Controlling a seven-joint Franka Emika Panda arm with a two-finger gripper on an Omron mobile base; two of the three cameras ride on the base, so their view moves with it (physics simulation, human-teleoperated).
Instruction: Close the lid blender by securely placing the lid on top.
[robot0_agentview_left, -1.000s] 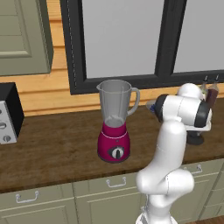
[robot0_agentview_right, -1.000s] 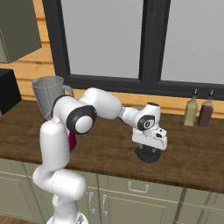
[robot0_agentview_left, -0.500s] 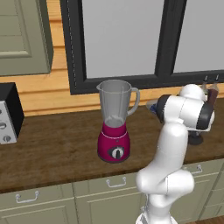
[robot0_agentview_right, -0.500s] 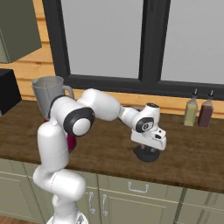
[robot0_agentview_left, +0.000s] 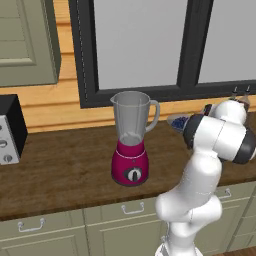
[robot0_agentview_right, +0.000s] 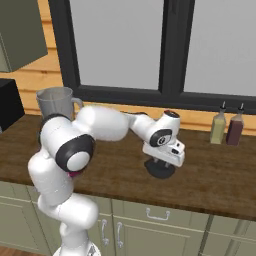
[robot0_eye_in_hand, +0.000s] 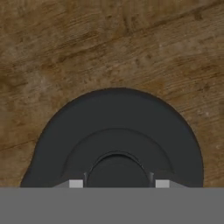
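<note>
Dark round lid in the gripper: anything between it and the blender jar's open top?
Only the robot's arm is between them. The dark round lid is held in the gripper above the wooden counter. The magenta-based blender stands alone, its clear jar's rim uncovered; the robot's own white arm spans the gap.

Everything around me is evenly and softly lit, rendered flat, with no glare and no clear light source. My arm drops no visible shadow on the counter (robot0_agentview_right: 215, 175). Through my hand camera the lid (robot0_eye_in_hand: 118, 140) is sharp, its dark surface almost featureless toward 6 o'clock. The edges show no distortion.
</note>
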